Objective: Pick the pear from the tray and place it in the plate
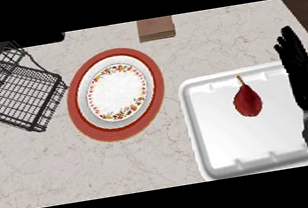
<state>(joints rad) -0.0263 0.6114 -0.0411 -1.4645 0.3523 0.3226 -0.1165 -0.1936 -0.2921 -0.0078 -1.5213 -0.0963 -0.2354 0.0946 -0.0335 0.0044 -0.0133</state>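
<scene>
Wire rack [13, 88], worktop's far left corner. Plate [116, 91], red-rimmed, left of centre, bare. Wooden block [156, 28], far edge. White tray [221, 131], near right, holding a red pear [248, 101] towards its far side. Right hand [303, 72], fingers straight, holding nothing, beside the tray's right edge. Risk: the rounded pear could roll away under a misjudged grasp.

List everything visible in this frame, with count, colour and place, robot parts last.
pear: one, dark red, lying in the tray
tray: one, white, right side of the counter
plate: one, white with a floral band and red rim, centre-left
wire rack: one, black, left edge
wooden block: one, brown, top centre
counter: one, pale marbled
right hand: one, black, open, fingers up, at the tray's right edge
</scene>
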